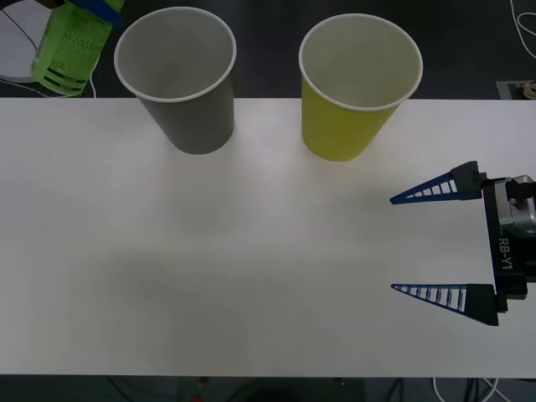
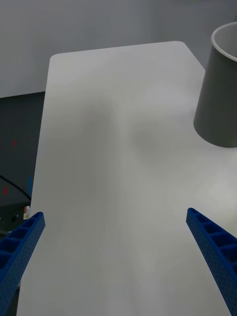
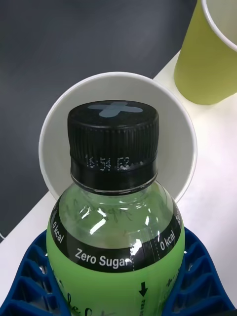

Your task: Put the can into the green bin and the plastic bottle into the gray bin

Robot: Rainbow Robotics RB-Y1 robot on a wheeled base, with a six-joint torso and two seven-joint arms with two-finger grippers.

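Observation:
The plastic bottle (image 1: 71, 46), bright green with a black cap, hangs in the air at the far left, left of the gray bin (image 1: 188, 117), with my left gripper (image 1: 99, 8) shut on it. In the left wrist view the blue fingers (image 3: 27, 281) clamp the bottle (image 3: 116, 232), and its cap lines up with the open mouth of the gray bin (image 3: 49, 133) beyond. The green bin (image 1: 343, 126) stands upright to the right of the gray one. My right gripper (image 1: 392, 244) rests open well above the table's right side. The can is out of view.
Both bins stand at the far edge of the white table (image 1: 251, 268). The right wrist view shows bare tabletop ahead of the open right gripper (image 2: 114, 215) and the gray bin (image 2: 219, 94) at the side. Dark floor with cables lies beyond the table.

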